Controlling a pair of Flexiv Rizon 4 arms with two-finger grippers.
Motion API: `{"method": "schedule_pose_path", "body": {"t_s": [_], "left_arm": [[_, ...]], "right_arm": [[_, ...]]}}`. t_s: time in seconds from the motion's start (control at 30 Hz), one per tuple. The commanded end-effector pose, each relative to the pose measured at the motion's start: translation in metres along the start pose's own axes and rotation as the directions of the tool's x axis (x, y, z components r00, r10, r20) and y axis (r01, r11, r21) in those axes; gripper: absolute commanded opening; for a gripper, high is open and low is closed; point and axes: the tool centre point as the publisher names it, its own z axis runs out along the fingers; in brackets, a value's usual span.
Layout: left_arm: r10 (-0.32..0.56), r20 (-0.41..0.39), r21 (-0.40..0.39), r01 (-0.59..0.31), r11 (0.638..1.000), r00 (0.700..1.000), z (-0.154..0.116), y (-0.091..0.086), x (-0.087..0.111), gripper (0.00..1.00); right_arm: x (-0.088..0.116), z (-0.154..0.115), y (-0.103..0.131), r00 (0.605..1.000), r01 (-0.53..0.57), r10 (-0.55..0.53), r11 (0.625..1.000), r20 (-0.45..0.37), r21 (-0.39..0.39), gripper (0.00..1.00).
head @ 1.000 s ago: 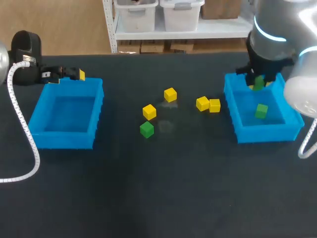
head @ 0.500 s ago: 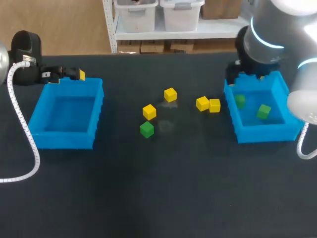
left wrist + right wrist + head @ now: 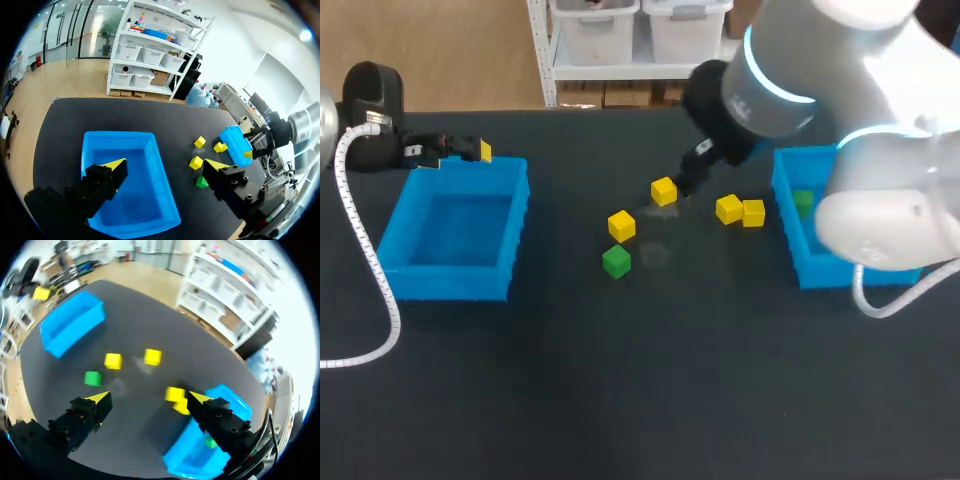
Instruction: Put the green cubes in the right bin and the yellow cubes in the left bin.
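right gripper [image 3: 150, 399] hangs wide open, empty, above the table [image 3: 620, 380]. its arm [image 3: 790, 60] hides much of the right bin [image 3: 788, 215], where one green cube [image 3: 804, 202] shows. a loose green cube [image 3: 616, 261] and four yellow cubes [image 3: 621, 225] lie between the bins. left gripper [image 3: 167, 164] gapes empty by the left bin [image 3: 450, 282].

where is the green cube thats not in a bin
In the head view, the green cube lies a little left of centre, just on the camera side of a yellow cube, closer to the left bin than the right bin.
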Motion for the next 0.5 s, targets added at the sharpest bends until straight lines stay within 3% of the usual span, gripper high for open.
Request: {"method": "schedule_pose_path", "body": {"t_s": [0.03,0.27,0.5], "left_arm": [[0.002,0.005,0.009,-0.002,1.000,1.000,0.000,0.002,0.001,1.00],[0.002,0.005,0.009,-0.002,1.000,1.000,0.000,0.002,0.001,1.00],[0.002,0.005,0.009,-0.002,1.000,1.000,0.000,0.002,0.001,1.00]], "right_arm": [[-0.014,0.026,0.023,0.995,0.022,-0.028,0.998,-0.093,-0.059,1.00],[-0.017,0.048,0.064,0.989,-0.008,-0.007,0.995,-0.147,-0.101,1.00],[-0.022,0.063,0.088,0.980,-0.066,0.046,0.993,-0.193,-0.100,1.00]]}}
